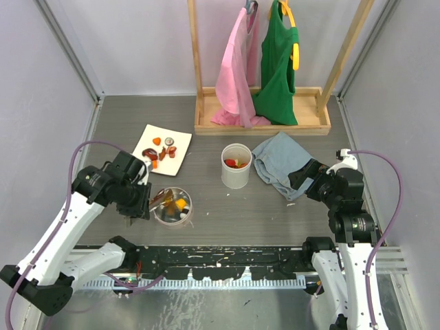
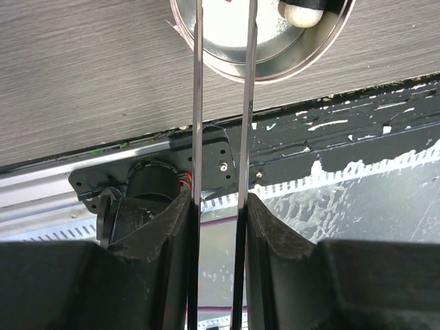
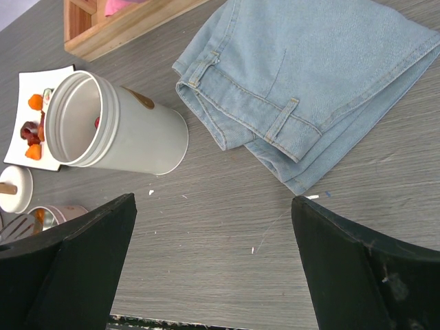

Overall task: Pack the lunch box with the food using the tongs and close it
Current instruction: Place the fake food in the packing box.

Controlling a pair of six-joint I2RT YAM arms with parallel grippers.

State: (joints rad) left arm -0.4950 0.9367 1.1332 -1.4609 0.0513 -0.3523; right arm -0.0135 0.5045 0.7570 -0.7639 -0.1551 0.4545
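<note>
White canister between lunch box (image 1: 157,215) and jeans (image 1: 278,158); left jaws clamp tongs (image 2: 196,137), right jaws spread wide

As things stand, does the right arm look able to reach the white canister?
Probably yes: the right pincer stands open and empty, with only the jeans between it and the white canister.
</note>
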